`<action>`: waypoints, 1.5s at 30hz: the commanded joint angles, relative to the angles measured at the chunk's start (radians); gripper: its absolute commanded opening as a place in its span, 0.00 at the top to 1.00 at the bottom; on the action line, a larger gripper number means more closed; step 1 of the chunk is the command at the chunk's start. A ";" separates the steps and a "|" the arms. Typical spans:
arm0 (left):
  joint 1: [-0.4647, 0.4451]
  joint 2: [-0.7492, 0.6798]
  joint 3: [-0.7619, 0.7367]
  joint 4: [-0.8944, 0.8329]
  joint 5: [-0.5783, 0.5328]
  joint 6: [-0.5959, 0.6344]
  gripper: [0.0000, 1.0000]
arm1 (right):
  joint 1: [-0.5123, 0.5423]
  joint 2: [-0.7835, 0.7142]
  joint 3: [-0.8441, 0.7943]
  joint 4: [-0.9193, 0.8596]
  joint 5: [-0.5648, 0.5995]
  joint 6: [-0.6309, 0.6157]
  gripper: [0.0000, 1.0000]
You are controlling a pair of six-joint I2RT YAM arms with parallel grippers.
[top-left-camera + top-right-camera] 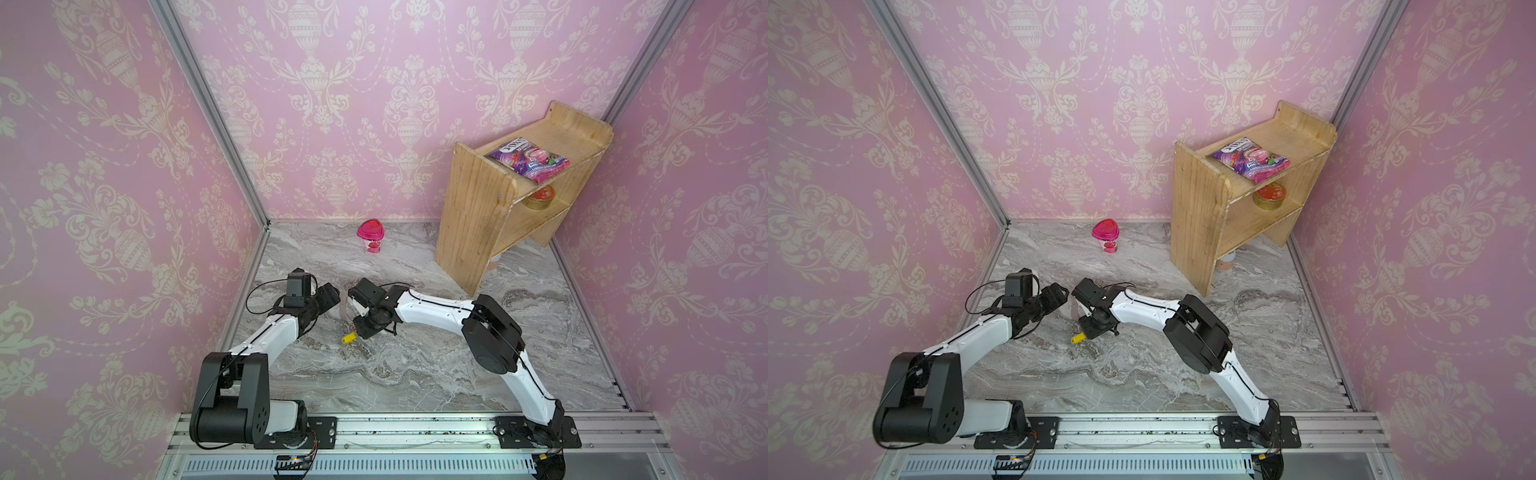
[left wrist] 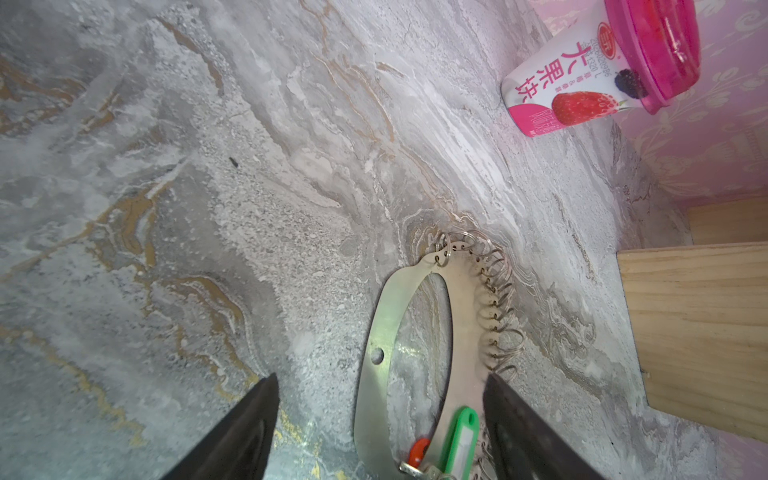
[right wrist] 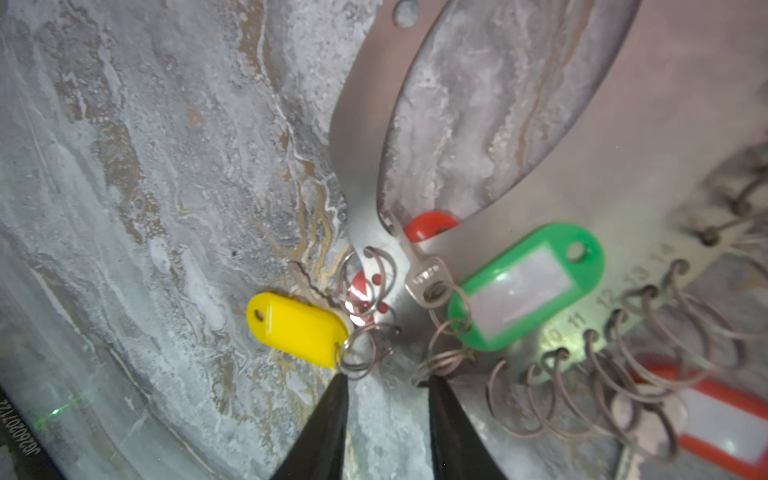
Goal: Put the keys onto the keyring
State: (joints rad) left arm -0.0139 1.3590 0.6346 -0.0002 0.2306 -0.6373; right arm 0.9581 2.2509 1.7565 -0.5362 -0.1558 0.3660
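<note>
Keyring [image 3: 582,187] lies flat on the marble tabletop [image 3: 124,208] between the two arms, and the black-tagged key, I can't spot it in any view. Right gripper [image 3: 388,386] has its tips slightly apart and empty, right at the split rings [image 3: 365,353] beside the yellow tag [image 3: 297,328]. Left gripper [image 2: 380,378] hovers beside the keyring with jaws wide, not clamping, so one nudge could slide it, or those tips could snag the wrong ring

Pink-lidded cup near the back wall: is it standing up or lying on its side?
Upright. In both top views the cup stands on its base on the table, its pink lid facing up.
</note>
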 commanded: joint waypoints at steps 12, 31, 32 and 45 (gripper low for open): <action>0.008 -0.025 -0.012 -0.011 0.001 0.017 0.21 | -0.028 -0.152 -0.085 0.023 0.009 -0.063 0.53; 0.008 -0.027 -0.011 -0.005 0.005 0.019 0.20 | -0.046 -0.296 -0.478 0.222 0.000 -0.703 0.52; 0.008 -0.028 -0.014 -0.002 0.004 0.018 0.20 | -0.048 -0.297 -0.487 0.235 -0.010 -0.709 0.53; 0.009 -0.028 -0.020 0.006 -0.002 0.022 0.20 | -0.059 -0.232 -0.457 0.327 -0.007 -0.771 0.59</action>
State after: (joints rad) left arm -0.0139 1.3540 0.6312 0.0013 0.2306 -0.6373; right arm 0.8989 1.9869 1.2694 -0.2287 -0.1505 -0.3721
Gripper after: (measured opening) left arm 0.802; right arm 0.420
